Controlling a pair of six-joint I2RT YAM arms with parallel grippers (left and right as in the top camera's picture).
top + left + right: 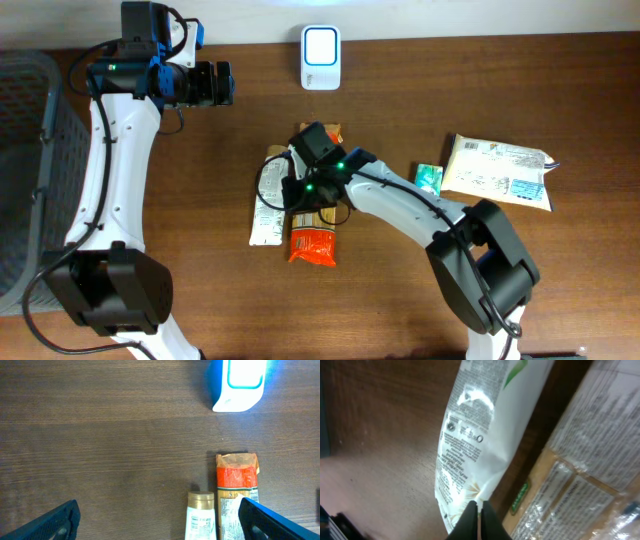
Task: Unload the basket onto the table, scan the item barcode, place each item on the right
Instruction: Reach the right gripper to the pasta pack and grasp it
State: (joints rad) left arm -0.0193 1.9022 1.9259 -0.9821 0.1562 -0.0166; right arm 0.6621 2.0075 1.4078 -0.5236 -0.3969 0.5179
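Judging by how things lie, we put the task at its opening step. No item is in front of the scanner [320, 57], which stands lit at the middle of the table's [200, 250] far edge with bare wood before it. The right gripper [478, 512] is down at the table's centre, its fingers together at the edge of the white tube [266, 205]. The tube lies flat beside the long orange-and-brown packet [313, 245], and we cannot tell whether a pinch of it is caught between the fingers. The left gripper [225, 84] hangs spread wide and empty near the far edge, left of the scanner. What is left, we judge, is to get a firm hold on an item, lift it and turn its barcode to the scanner.

Counting from the biggest down, we find:
- one table
- one grey basket [20, 120] at the left edge
- two arms
- one cream packet [497, 172] toward the right edge
- one long orange-and-brown packet, as far as we can tell with the arm across its middle
- one white tube
- one scanner
- one small green box [429, 178] just beside the cream packet
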